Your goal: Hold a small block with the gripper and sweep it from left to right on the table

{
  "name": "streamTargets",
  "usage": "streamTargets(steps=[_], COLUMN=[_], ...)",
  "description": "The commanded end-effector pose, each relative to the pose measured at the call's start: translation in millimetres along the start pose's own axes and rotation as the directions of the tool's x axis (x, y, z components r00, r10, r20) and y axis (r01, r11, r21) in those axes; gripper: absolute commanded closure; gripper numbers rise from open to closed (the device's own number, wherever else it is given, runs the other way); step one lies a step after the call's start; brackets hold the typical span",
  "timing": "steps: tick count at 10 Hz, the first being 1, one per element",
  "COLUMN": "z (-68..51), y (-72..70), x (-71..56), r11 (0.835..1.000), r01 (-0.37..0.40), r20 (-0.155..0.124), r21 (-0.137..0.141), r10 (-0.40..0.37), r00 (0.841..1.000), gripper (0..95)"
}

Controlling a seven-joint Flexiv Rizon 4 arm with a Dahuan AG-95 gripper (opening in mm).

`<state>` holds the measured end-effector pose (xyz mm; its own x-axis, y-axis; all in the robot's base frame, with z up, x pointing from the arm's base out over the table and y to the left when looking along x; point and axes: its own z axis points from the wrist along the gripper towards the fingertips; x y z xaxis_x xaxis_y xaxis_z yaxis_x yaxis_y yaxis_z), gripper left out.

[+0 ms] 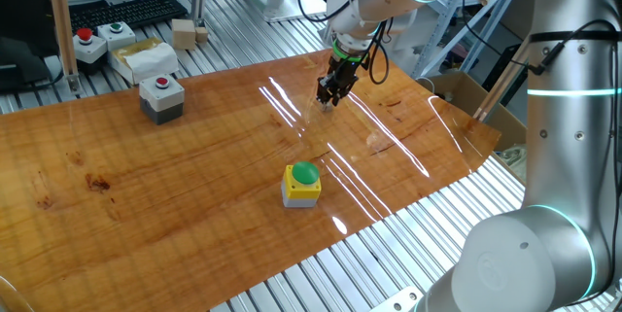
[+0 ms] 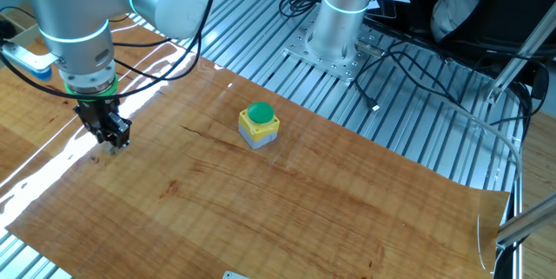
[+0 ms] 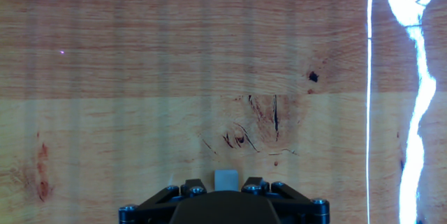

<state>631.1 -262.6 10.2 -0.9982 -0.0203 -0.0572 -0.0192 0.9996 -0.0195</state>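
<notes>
My gripper (image 1: 328, 99), black with a green ring above it, stands low over the far side of the orange-brown table (image 1: 194, 186). It also shows in the other fixed view (image 2: 114, 142). In the hand view the small block (image 3: 225, 180), a pale grey-beige cube, sits between the two black fingers (image 3: 198, 185), which are shut on it. The block is close to the board; I cannot tell if it touches. It is just visible in the fixed views.
A yellow-and-grey box with a green button (image 1: 302, 184) stands on the table in front of the gripper. A grey box with a red button (image 1: 161, 97) stands at the far left. More button boxes and pale wooden blocks (image 1: 190, 32) lie on the slatted frame behind.
</notes>
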Motion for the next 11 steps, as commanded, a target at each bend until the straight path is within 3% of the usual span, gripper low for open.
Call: streamTargets(steps=[1,2,4,11], z=[0.4,0.6,0.6,0.6], y=[-0.1,-0.2,-0.3,-0.3], x=[0.7,0.7,0.7,0.6], r11=[1.000,1.000,1.000,1.000], r01=[0.000,0.006,0.016,0.022], r20=[0.000,0.000,0.000,-0.001], r21=[0.001,0.003,0.002,0.003], r10=[0.000,-0.006,-0.016,-0.022], r00=[1.000,1.000,1.000,1.000], gripper=[57.0,57.0,95.0,95.0])
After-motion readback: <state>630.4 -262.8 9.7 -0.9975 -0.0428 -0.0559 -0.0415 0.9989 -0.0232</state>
